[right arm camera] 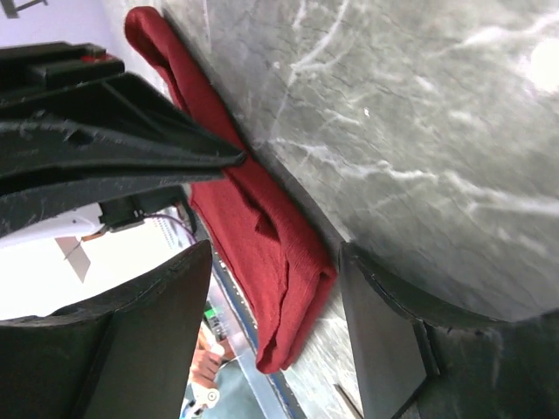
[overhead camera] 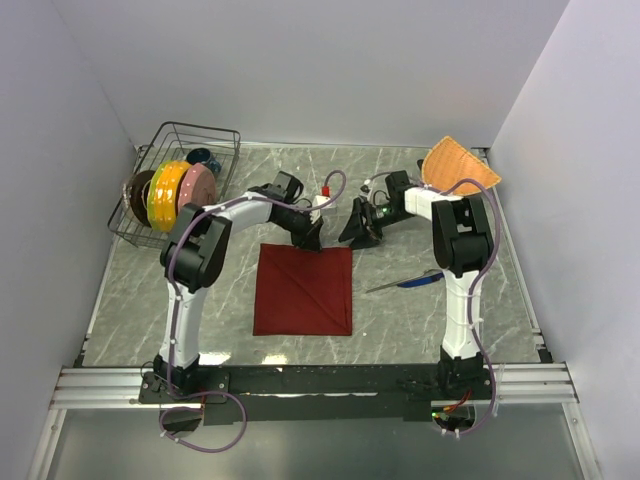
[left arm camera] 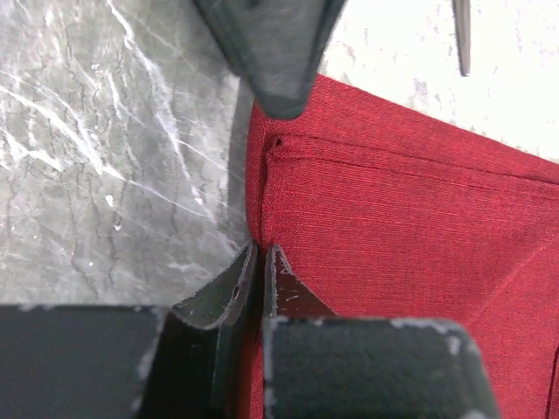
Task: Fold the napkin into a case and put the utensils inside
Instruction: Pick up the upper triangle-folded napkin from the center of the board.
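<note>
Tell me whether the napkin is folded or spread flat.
Folded. The napkin lies as a compact square with a diagonal crease, and the right wrist view shows doubled layers at its edge.

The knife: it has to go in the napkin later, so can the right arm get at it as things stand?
Probably yes. The knife lies in the open on the table beside the right arm, right of the napkin, nothing covering it. The right tool is open.

The napkin (overhead camera: 304, 290) lies mid-desk; the knife (overhead camera: 418, 280) and fork (overhead camera: 386, 286) lie right of it; a rack (overhead camera: 222, 145) occupies the far-left corner.
</note>
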`<state>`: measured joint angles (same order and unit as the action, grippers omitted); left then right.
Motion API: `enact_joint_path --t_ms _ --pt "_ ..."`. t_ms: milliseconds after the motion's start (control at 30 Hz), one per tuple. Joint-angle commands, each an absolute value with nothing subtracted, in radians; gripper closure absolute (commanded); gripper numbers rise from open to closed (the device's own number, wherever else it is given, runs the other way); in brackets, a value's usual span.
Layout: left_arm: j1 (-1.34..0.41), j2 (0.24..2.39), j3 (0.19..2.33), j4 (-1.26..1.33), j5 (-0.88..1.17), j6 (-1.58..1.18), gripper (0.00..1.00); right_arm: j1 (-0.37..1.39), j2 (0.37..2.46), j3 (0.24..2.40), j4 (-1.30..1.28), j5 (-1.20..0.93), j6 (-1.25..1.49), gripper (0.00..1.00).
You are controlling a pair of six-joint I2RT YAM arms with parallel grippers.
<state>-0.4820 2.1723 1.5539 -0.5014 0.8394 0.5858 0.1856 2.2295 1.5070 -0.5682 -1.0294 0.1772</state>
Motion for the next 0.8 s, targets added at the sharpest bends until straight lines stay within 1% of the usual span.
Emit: enact_joint_path --t_ms 0,133,367,533,633,667,733,767 --pt "-0.491 2.066 1.51 -0.404 0.87 0.606 0.93 0.218 2.283 1.517 -0.514 -1.006 0.172 0.32" --pt "-0.491 2.045 1.491 -0.397 0.88 0.609 0.94 0.236 2.287 1.517 -0.488 -1.035 0.184 0.33" --pt "-0.491 2.056 1.497 -0.449 0.868 0.655 0.94 0.255 2.247 1.491 -0.483 -1.107 0.163 0.38" --pt "-0.491 2.063 1.486 -0.443 0.867 0.657 0.94 0.265 2.233 1.503 -0.544 -1.1 0.091 0.4" --pt "-0.491 2.072 1.499 -0.443 0.868 0.652 0.93 0.278 2.241 1.522 -0.571 -1.069 0.061 0.47" --pt "-0.489 2.075 1.502 -0.446 0.87 0.644 0.93 0.282 2.241 1.526 -0.575 -1.063 0.058 0.53" --pt "-0.488 2.083 1.517 -0.46 0.871 0.65 0.92 0.287 2.232 1.525 -0.565 -1.049 0.063 0.6" --pt "-0.485 2.083 1.519 -0.466 0.868 0.653 0.92 0.287 2.227 1.523 -0.56 -1.04 0.061 0.68"
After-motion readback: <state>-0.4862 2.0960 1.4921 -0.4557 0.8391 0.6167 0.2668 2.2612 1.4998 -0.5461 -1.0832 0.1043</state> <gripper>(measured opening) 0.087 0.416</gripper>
